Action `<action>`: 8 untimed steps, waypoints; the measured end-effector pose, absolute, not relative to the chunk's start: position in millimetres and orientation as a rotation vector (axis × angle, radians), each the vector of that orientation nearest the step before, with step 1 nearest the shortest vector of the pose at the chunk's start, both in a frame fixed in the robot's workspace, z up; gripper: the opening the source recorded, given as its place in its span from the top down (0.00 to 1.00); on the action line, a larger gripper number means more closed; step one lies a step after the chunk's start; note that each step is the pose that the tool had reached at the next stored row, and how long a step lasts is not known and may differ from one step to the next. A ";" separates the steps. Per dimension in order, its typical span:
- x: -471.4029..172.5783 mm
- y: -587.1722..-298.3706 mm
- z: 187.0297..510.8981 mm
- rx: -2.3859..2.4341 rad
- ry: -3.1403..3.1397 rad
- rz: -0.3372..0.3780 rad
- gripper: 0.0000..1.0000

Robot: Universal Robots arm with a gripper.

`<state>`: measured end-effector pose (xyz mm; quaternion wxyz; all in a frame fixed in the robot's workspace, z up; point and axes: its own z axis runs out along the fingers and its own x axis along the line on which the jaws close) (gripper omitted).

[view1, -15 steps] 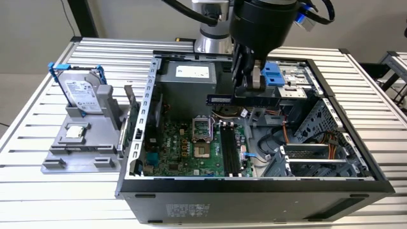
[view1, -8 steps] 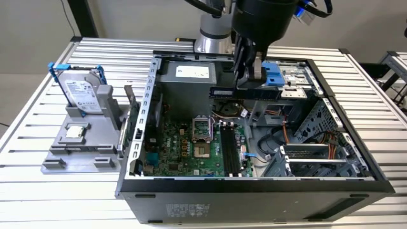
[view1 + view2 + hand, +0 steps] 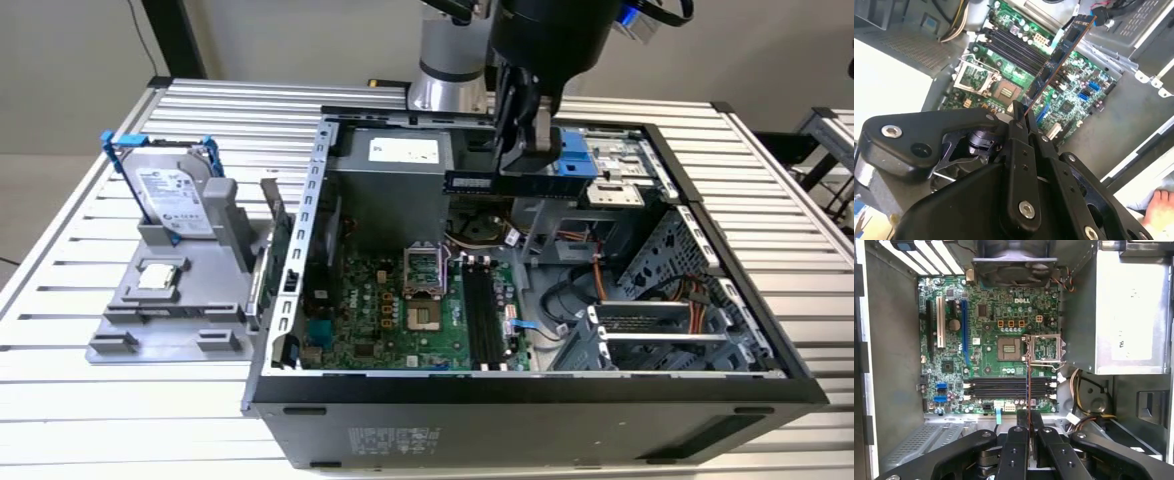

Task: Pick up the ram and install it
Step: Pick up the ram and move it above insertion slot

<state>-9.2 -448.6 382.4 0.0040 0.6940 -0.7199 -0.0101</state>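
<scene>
The exterior view looks steeply down on the computer case point(image 3: 534, 420); both wrist views look closely past the gripper point(image 3: 1028, 414) point(image 3: 1019, 112) at its motherboard point(image 3: 989, 325) point(image 3: 1074, 100).

Robotics lab or workshop bay. Indicators: a slotted aluminium bench point(image 3: 94, 425) carries an open computer case point(image 3: 534, 425) and a grey parts fixture point(image 3: 147, 330); an industrial robot arm point(image 3: 447, 60) rises over the case.

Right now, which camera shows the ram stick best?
The second wrist view: the ram shows its long flat side, held in the gripper. The exterior view shows a dark bar; the first wrist view, its thin edge.
</scene>
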 end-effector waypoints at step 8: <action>-9.4 -448.2 382.0 2.176 -2.257 -0.033 1.00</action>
